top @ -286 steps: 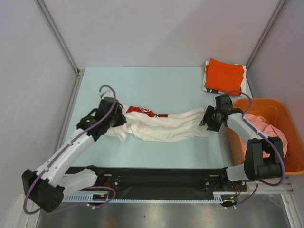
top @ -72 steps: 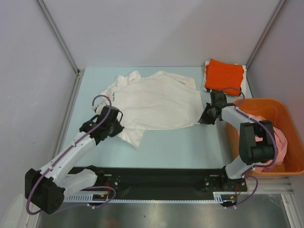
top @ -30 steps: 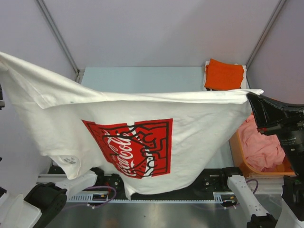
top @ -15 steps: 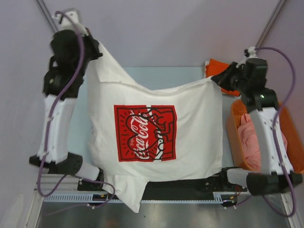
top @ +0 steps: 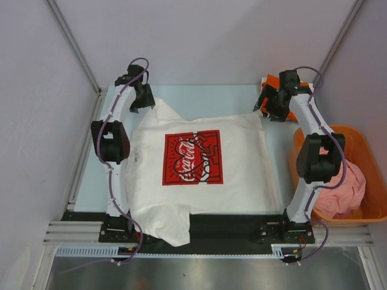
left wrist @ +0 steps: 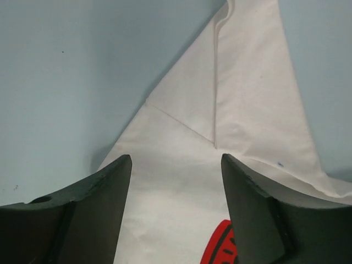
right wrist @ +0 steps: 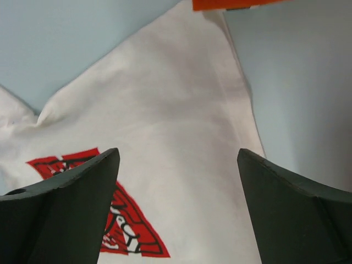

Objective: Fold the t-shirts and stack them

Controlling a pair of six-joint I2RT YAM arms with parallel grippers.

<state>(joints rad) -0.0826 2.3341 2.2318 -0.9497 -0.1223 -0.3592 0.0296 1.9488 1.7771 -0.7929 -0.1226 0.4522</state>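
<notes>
The white t-shirt (top: 242,158) lies spread flat on the table, its red-and-black print (top: 192,158) facing up. The shirt's near left sleeve hangs over the front rail. My left gripper (top: 145,100) hovers open over the far left sleeve; in the left wrist view the gripper (left wrist: 175,159) has white cloth (left wrist: 242,110) and a red edge of the print below it. My right gripper (top: 269,109) stands open above the far right corner, and its wrist view shows the gripper (right wrist: 177,151) empty over the shirt (right wrist: 181,110). The folded orange t-shirt (top: 270,81) sits at the back right, partly hidden by the right arm. The pink t-shirt (top: 341,190) lies crumpled in the basket.
An orange plastic basket (top: 354,130) stands at the right edge of the table. Grey walls and metal posts close in the back and sides. A black rail (top: 236,223) runs along the near edge. An edge of the orange shirt (right wrist: 231,3) shows at the top of the right wrist view.
Both grippers held the white shirt's upper corners raised half a second ago. Now they have moved to the far side of the table and opened, and the shirt lies flat.
</notes>
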